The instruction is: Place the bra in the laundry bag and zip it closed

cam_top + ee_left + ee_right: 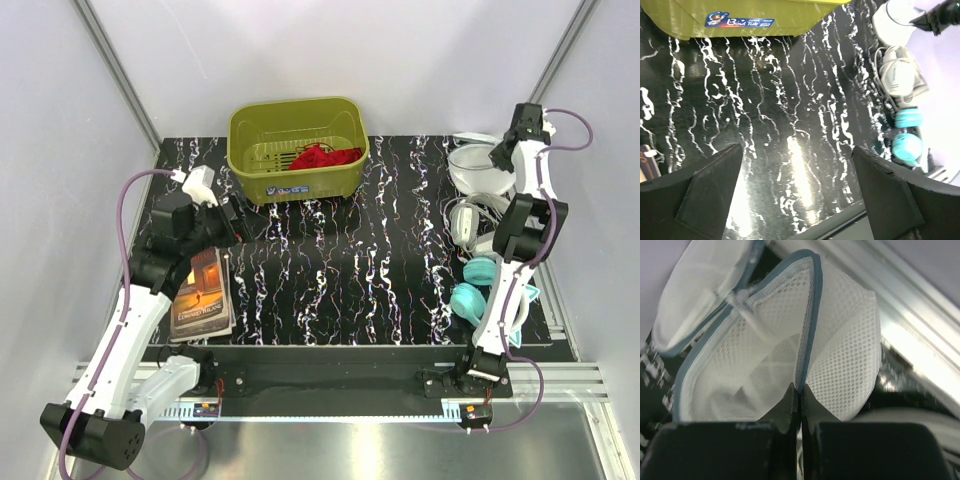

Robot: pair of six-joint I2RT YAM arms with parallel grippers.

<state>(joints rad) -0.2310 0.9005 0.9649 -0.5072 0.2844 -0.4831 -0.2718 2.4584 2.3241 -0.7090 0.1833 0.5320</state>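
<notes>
The red bra point(322, 157) lies inside the olive-green basket point(243, 150) at the back of the table. The white mesh laundry bag point(474, 166) sits at the back right, and the right wrist view shows it open point(850, 355) with its blue-grey zipper rim running up from the jaws. My right gripper point(800, 390) is shut on that zipper rim, pinching it between the fingertips. My left gripper point(796, 149) hangs open over the bare black marbled table point(790, 100), left of centre, with nothing between its fingers.
A book point(203, 295) lies at the front left beside the left arm. A white corded item point(465, 220) and teal rounded items point(475, 290) sit along the right edge, below the bag. The basket's labelled wall point(740, 20) faces the left gripper.
</notes>
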